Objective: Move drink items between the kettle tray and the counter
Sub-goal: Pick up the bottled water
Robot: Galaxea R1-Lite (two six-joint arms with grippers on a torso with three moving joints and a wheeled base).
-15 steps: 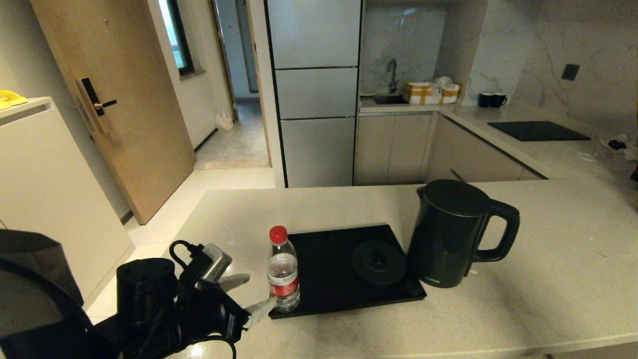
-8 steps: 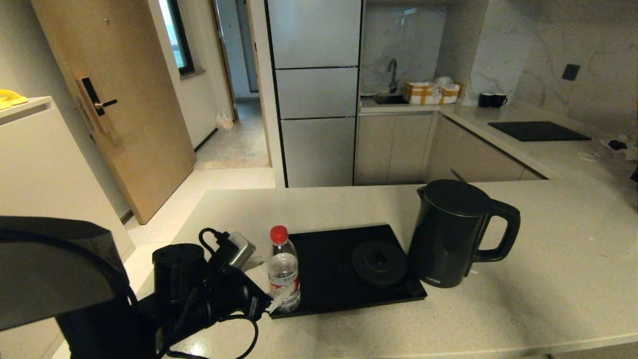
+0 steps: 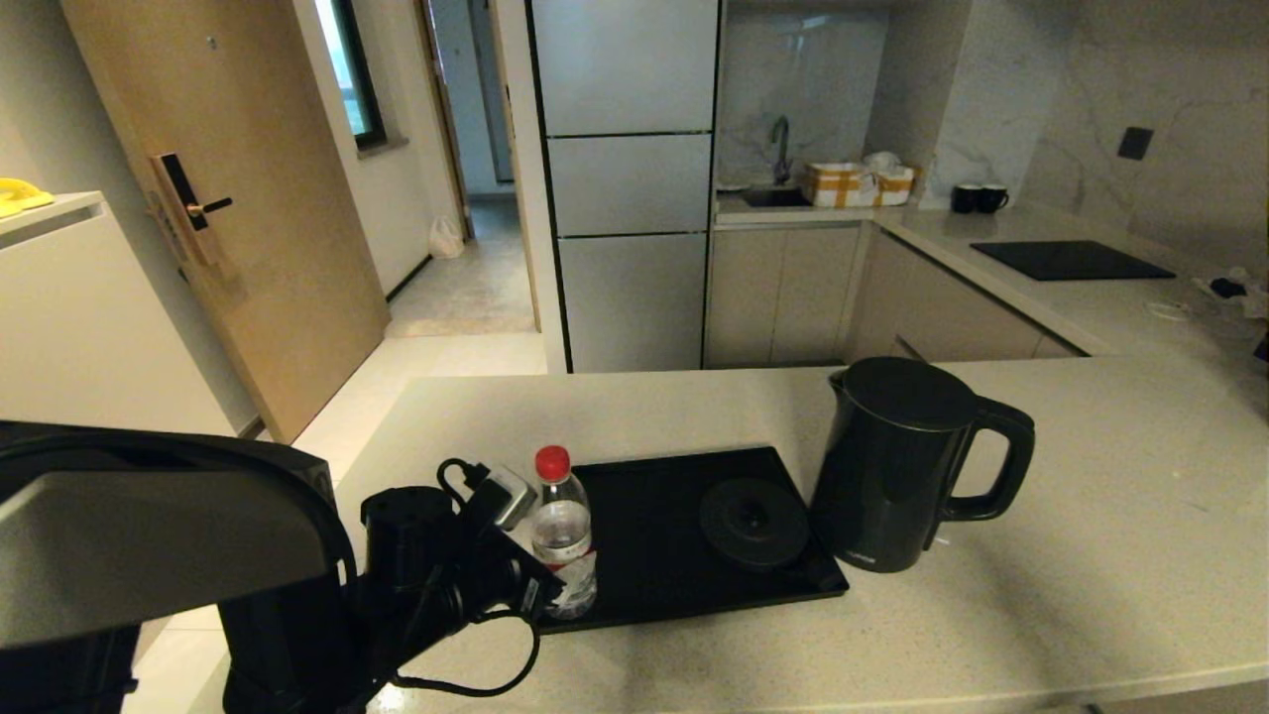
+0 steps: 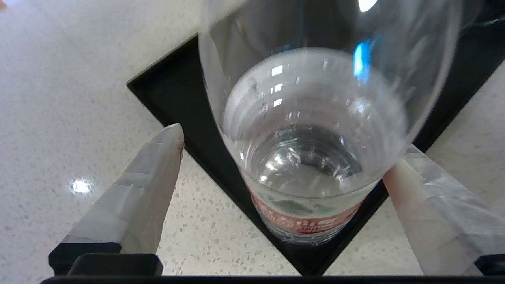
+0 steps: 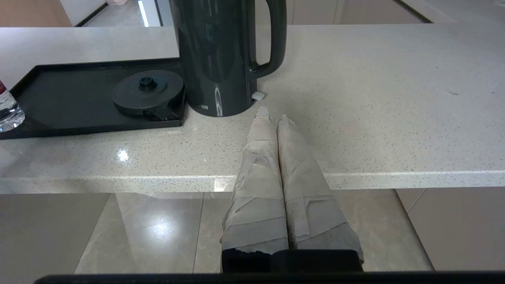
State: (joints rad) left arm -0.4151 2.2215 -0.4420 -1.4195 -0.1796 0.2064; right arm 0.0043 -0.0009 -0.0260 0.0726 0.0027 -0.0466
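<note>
The clear water bottle (image 3: 562, 535) with red cap and red label stands upright on the front left corner of the glossy black kettle tray (image 3: 644, 516). My left gripper (image 3: 553, 587) is open around its lower body. In the left wrist view the bottle (image 4: 311, 157) fills the gap of the gripper (image 4: 284, 154); one finger (image 4: 158, 165) stands apart from it, the other finger (image 4: 418, 197) is close against its side. The dark kettle (image 3: 897, 466) stands on the beige counter (image 3: 1091, 516), right of the tray and its empty base disc (image 3: 753, 521). My right gripper (image 5: 272, 116) is shut and empty, low before the counter edge, facing the kettle (image 5: 215, 55).
A black cooktop (image 3: 1071, 260) and two black mugs (image 3: 977, 198) are on the far grey worktop. The counter's front edge (image 5: 355, 177) runs just under my right fingers. A wooden door (image 3: 228, 198) and tall grey cabinets (image 3: 625, 178) stand beyond.
My left arm has moved forward and to the right over the counter's left end, bringing its open fingers to either side of the bottle. Bottle, kettle and tray have not moved.
</note>
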